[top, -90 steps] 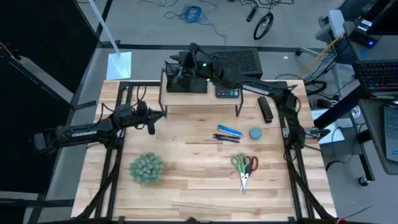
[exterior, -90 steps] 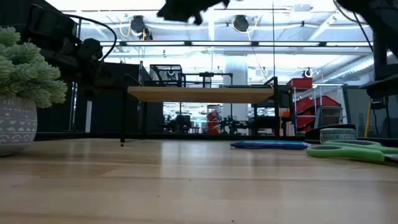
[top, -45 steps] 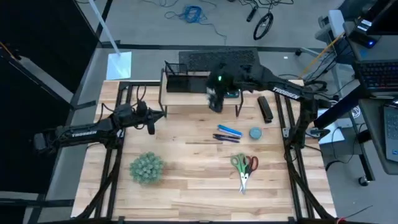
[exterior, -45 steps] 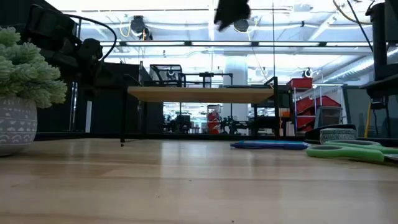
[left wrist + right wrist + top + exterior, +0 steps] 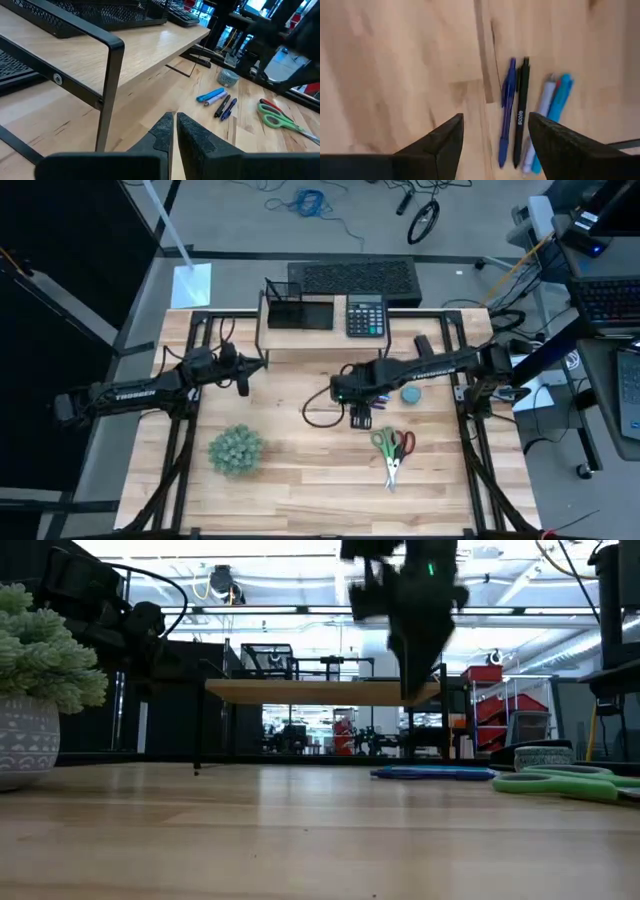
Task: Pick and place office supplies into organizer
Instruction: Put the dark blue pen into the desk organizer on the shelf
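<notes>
Pens (image 5: 520,117) side by side, scissors (image 5: 392,448) nearby.

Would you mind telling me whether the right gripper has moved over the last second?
Yes. The right gripper has swung away from the organizer on the wooden riser, coming toward the table's near side, and is now above the pens.
</notes>
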